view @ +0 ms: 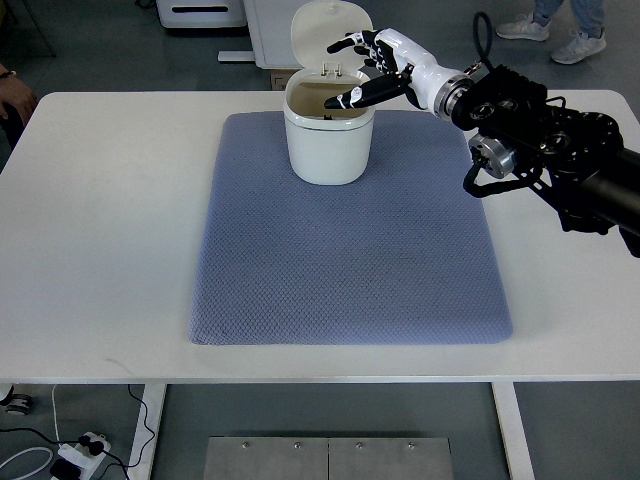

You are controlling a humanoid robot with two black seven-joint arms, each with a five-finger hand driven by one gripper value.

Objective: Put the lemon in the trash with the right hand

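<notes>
Right hand (375, 68): glossy white shell over the palm and back, with slim black jointed fingers (352, 98). Behind it, a silver metal wrist ring (447, 95) joins a bulky matte-black forearm (555, 150). A round grey actuator cap (493, 155) sits on the forearm's underside, beside looping black cables (500, 183).

The white trash can (329, 145) stands upright at the back of the blue mat (350, 250). Its lid (322, 30) is flipped up and open. No lemon can be seen.
</notes>
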